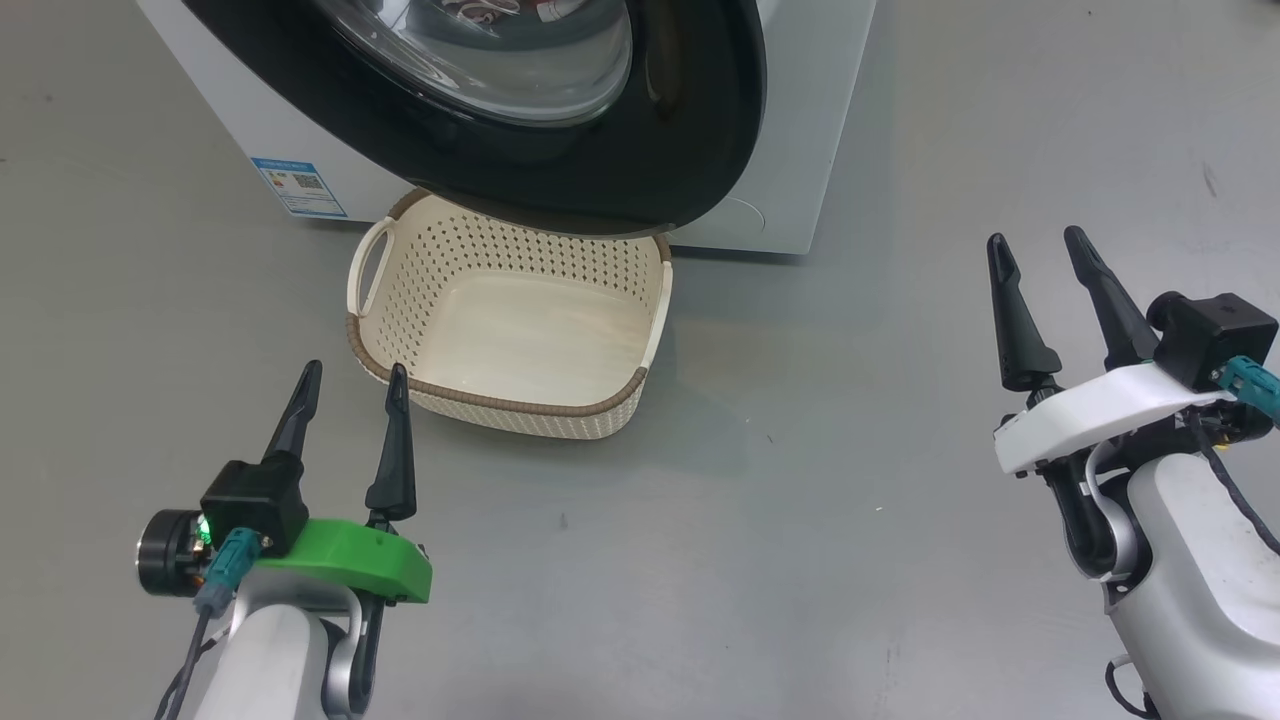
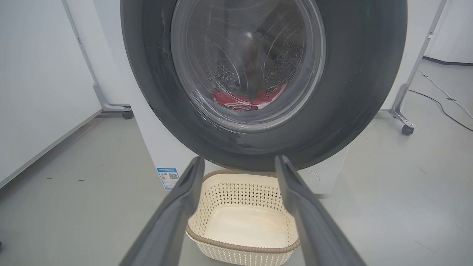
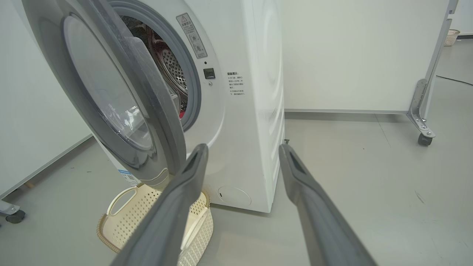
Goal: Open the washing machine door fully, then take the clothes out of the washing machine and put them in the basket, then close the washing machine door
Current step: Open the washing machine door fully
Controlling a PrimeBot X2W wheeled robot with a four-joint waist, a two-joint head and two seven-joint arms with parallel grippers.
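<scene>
The white washing machine (image 3: 255, 111) stands at the top of the head view, and its black-rimmed door (image 1: 700, 120) hangs partly open over the cream basket (image 1: 520, 340). Through the door's glass (image 2: 247, 66) I see red clothes (image 2: 247, 101) lying low in the steel drum (image 3: 172, 70). My left gripper (image 1: 354, 372) is open and empty, just in front of the basket's near left corner. Well to the right of the machine, my right gripper (image 1: 1035, 240) is open and empty above the floor. The right wrist view shows the door (image 3: 111, 92) edge-on and ajar, with the basket (image 3: 147, 218) under it.
White partition panels on castered frames (image 3: 421, 122) stand behind and beside the machine. A cable (image 2: 443, 99) runs across the floor at the right. A blue sticker (image 1: 298, 186) marks the machine's lower left front. Grey floor (image 1: 800, 480) lies open between my arms.
</scene>
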